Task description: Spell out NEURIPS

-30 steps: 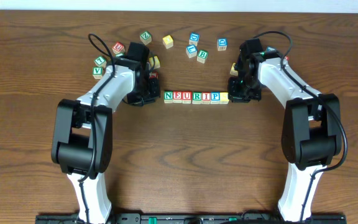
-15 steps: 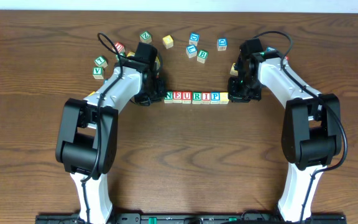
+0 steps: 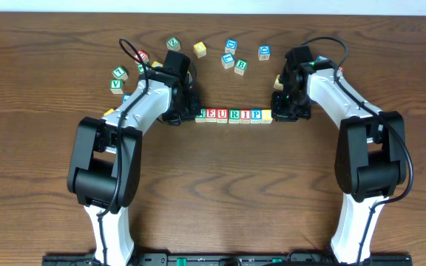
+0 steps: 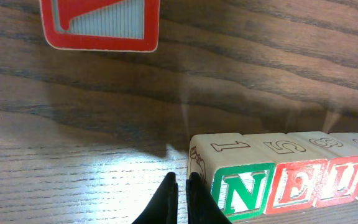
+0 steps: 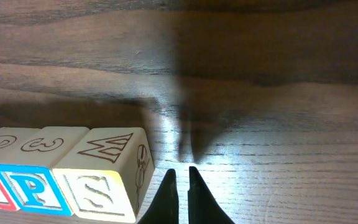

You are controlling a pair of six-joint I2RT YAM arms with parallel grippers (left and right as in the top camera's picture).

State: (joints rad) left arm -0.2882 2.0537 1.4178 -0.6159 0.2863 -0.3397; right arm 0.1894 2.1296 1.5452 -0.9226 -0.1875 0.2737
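The NEURIPS row (image 3: 233, 114) lies mid-table, seven cubes side by side. In the left wrist view its left end reads green N (image 4: 242, 186), red E (image 4: 297, 182), then U (image 4: 348, 177). The right wrist view shows blue P (image 5: 31, 186) and the yellow S cube (image 5: 104, 182) ending the row. My left gripper (image 3: 191, 113) (image 4: 182, 182) is shut and holds nothing, its tips right against the N cube's left side. My right gripper (image 3: 276, 113) (image 5: 181, 175) is also shut and holds nothing, just right of the S cube, a sliver apart.
Several loose letter cubes lie behind the row: a green one (image 3: 172, 44), a yellow one (image 3: 200, 49), blue ones (image 3: 231, 46) (image 3: 264, 52), and green cubes (image 3: 115, 85) at the left. A red-framed cube (image 4: 101, 25) sits beyond the left gripper.
My left arm has swung right, bringing its shut tips from left of the row up to the N cube. The right arm and the row have stayed put.
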